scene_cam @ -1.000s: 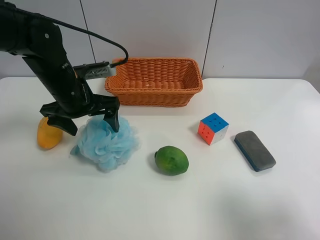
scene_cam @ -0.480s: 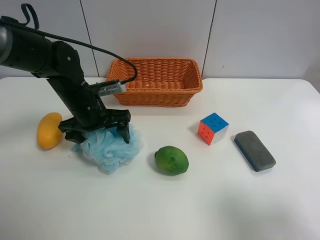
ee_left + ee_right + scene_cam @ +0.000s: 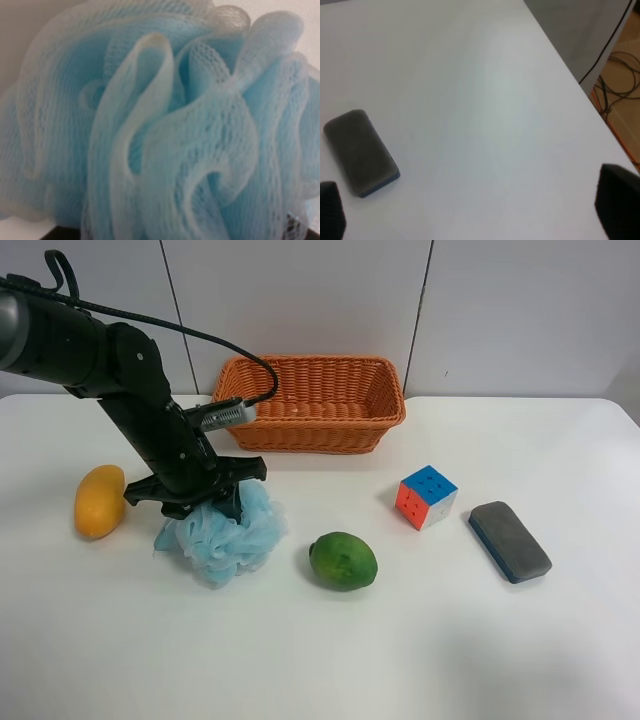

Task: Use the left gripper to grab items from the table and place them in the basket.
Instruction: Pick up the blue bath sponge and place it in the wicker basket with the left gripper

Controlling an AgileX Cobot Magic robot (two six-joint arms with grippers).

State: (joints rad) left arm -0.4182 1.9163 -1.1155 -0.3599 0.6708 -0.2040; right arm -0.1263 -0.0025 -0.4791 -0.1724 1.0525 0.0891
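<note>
My left gripper is pressed down into the light-blue bath pouf on the white table, its fingers closed into the mesh. The pouf fills the left wrist view. The mango lies just beside the gripper, towards the exterior high view's left. The green fruit, puzzle cube and board eraser lie to the view's right. The wicker basket stands behind the gripper with nothing visible in it. My right gripper is open above the table near the eraser.
The left arm's black cable loops over the basket's near corner. The right wrist view shows the table's edge with the floor and loose cables beyond it. A grey panelled wall stands behind the table.
My left gripper has moved from beside the mango onto the pouf, dropped into it, and its fingers have drawn inward, squeezing the mesh. The other items have not moved.
</note>
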